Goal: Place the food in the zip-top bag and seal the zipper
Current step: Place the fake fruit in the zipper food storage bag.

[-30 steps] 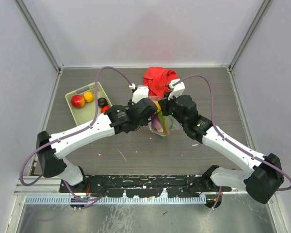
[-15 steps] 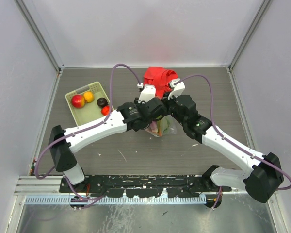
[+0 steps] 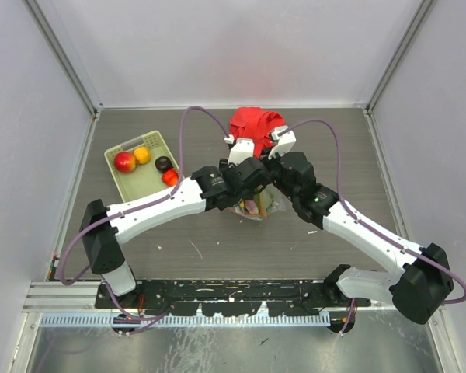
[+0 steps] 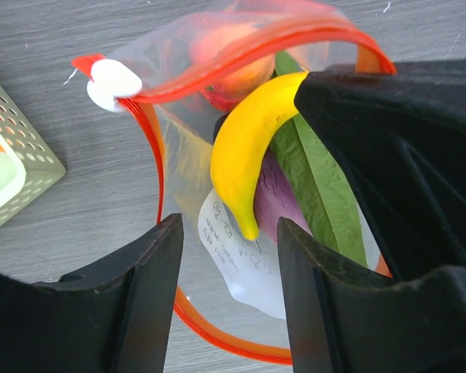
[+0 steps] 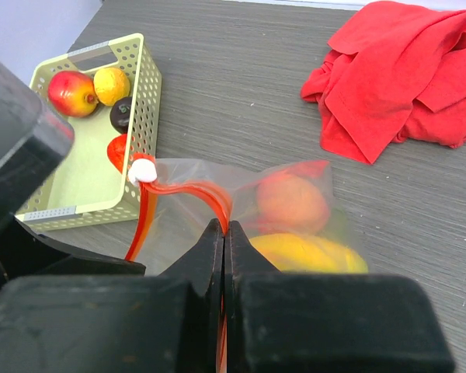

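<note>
The clear zip-top bag [image 4: 188, 159] stands mid-table with its mouth gaping. Its red-orange zipper [image 4: 241, 48] curves round the opening, a white slider [image 4: 113, 81] at one end. Inside lie food pieces: a yellow banana [image 4: 247, 148], green pods [image 4: 320, 180], a purple piece [image 4: 276, 203] and an orange-red fruit [image 5: 291, 203]. My left gripper [image 4: 227, 233] hangs open over the mouth, with the banana's tip between its fingers but touching neither. My right gripper [image 5: 225, 229] is shut on the zipper [image 5: 196, 190] and holds that edge up.
A pale green basket [image 3: 124, 185] at the left holds a red apple [image 3: 125, 162] and an orange piece [image 3: 142, 155]. A dark piece [image 3: 164, 164] and a red piece [image 3: 170, 177] lie at its right edge. A red cloth [image 3: 252, 128] is bunched behind the bag.
My left arm has swung right over the bag's mouth and its jaws have spread wider. The banana now lies loose in the bag. My right gripper has kept its pinch.
</note>
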Tool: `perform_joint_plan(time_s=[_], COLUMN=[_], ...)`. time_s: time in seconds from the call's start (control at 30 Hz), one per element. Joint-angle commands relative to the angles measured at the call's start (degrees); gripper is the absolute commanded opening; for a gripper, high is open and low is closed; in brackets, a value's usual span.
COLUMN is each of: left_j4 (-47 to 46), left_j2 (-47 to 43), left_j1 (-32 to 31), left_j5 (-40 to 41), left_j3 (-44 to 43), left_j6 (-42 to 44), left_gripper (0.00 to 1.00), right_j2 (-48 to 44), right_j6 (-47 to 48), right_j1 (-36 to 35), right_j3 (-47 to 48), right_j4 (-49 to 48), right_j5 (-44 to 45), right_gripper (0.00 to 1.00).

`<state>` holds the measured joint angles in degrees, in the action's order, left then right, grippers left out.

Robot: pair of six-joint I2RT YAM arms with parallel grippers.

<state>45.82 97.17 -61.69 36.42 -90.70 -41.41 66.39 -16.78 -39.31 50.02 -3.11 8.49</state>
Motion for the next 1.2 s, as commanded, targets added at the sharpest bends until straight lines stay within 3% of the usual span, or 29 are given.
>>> perform_joint_plan(time_s=[0.0, 0.47, 0.67, 0.83, 1.07, 1.17], left_j4=[-2.0, -2.5, -6.3, -7.7, -7.7, -7.9], left_j2=[-3.0, -14.8, -13.2, -10.0, -11.4, -12.9], left_j1=[-0.2, 2.0, 5.5, 6.6, 6.7, 6.7], left_j5=[-0.8, -1.1, -9.2, -12.8, -12.6, -12.7], left_j3=[0.7, 11.4, 13.7, 13.3, 10.9, 9.2], left_j6=[-1.4, -3.7, -4.4, -4.7, -2.7, -1.0], left_gripper=[0.54, 0.58, 0.55, 0.43, 0.11, 0.03], right_j2=[-1.2, -1.8, -1.8, -1.8, -2.1, -2.7], right_j6=[-0.6, -0.3, -0.3, -0.2, 0.9, 1.7], right_j1=[-0.2, -0.3, -0.2, -0.3, -0.3, -0.2], right_j3=[0.6, 0.3, 0.3, 0.4, 0.4, 0.5], right_j4=[-5.1, -4.9, -4.6, -4.3, -3.3, -2.6], right_j5=[1.0, 1.5, 1.6, 1.7, 3.4, 5.3], right_gripper=[0.00, 0.00, 0.00, 0.00, 0.00, 0.00])
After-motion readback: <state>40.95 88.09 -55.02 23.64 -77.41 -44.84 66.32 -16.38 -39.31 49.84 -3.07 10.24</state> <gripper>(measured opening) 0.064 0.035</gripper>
